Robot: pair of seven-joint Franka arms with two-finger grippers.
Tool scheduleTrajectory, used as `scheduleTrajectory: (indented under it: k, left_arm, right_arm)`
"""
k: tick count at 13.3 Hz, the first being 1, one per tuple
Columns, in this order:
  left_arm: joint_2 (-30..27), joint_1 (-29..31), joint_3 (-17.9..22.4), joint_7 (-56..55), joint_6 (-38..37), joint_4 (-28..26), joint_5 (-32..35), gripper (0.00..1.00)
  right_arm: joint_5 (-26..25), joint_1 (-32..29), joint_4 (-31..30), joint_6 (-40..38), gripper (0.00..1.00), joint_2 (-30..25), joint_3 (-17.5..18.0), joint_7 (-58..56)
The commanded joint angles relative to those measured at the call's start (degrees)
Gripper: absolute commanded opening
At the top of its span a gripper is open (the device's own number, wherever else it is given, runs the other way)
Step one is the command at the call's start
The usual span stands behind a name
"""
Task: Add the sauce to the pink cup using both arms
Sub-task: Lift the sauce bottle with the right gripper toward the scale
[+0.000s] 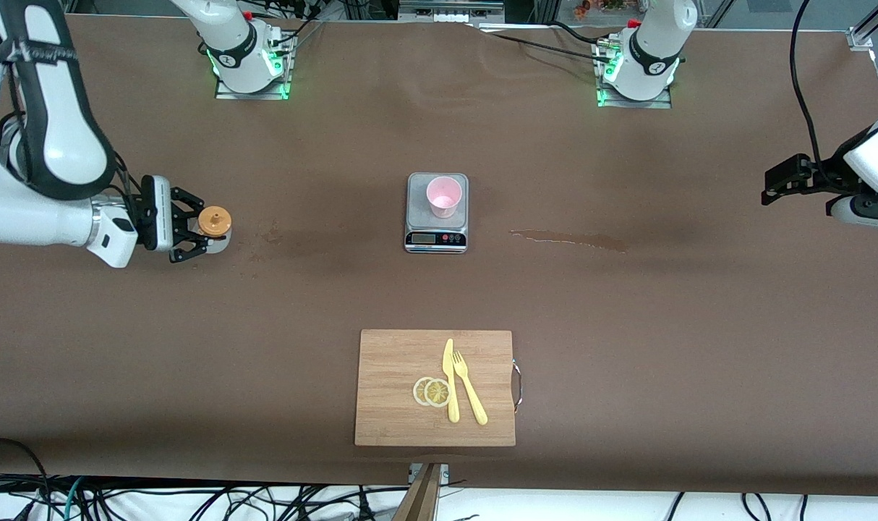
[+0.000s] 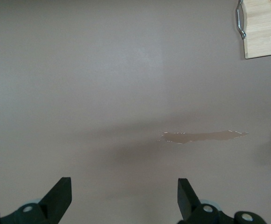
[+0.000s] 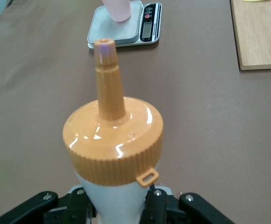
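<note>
The sauce bottle (image 1: 214,226) stands upright on the brown table cover (image 1: 627,325) toward the right arm's end, and the right gripper (image 1: 202,233) is at it high up, its black fingers to either side of the whitish body beneath the ribbed orange cap; from the right wrist view they look closed against the plastic, though I can't swear how firmly. That body should be light and soft, so I'd judge a hold on the upper part right: squeeze too hard and sauce will come out early through the long tapered nozzle (image 3: 108,70). The cap is glossy and stiff, with a small tab at its rim, a poor place to grip. The pink cup (image 1: 443,197) sits on the steel platform of a small kitchen scale (image 1: 437,239) at mid-table, well apart from the bottle; it is a thin, smooth, tapered tumbler and likely easy to tip. The left gripper (image 1: 772,184) waits over the table's other end, jaws spread wide and holding nothing, near a pale smear (image 1: 569,239) on the cover. Nearer the camera a bamboo cutting board (image 1: 388,362) carries two lemon slices (image 1: 432,391), a yellow plastic knife (image 1: 450,380) and fork (image 1: 469,387).
</note>
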Motion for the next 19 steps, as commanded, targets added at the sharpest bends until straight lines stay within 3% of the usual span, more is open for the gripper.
scheduleTrajectory:
  k: [1,3,6,10,14,19]
  left_arm:
    - [1.86,0.41,-0.11,0.51,-1.34,2.00,-0.72,1.00]
    - [2.39,0.59,-0.03,0.51,-1.34,2.09,-1.06,1.00]
    - [2.39,1.03,0.06,0.25,-1.34,3.05,-0.72,1.00]
    - [2.39,1.82,0.06,0.34,-1.34,3.14,-0.72,1.00]
    - [2.39,2.17,-0.03,0.25,-1.34,3.14,-0.72,1.00]
    - [2.30,2.17,-0.03,0.25,-1.42,3.14,-0.63,1.00]
  right_arm:
    - [-4.76,0.21,-3.00,0.89,0.00,-5.49,4.01,9.86]
    - [-10.28,1.00,-3.01,0.98,0.00,-7.69,8.48,17.76]
    - [-14.61,2.15,-3.71,1.42,0.00,-8.93,12.62,27.45]
    - [-16.64,2.15,-12.23,7.04,0.00,-15.60,20.35,36.86]
    - [-23.14,2.15,-12.32,6.61,0.00,-15.43,28.53,47.92]
    - [-28.85,2.32,-11.71,6.52,0.00,-11.05,33.46,57.17]
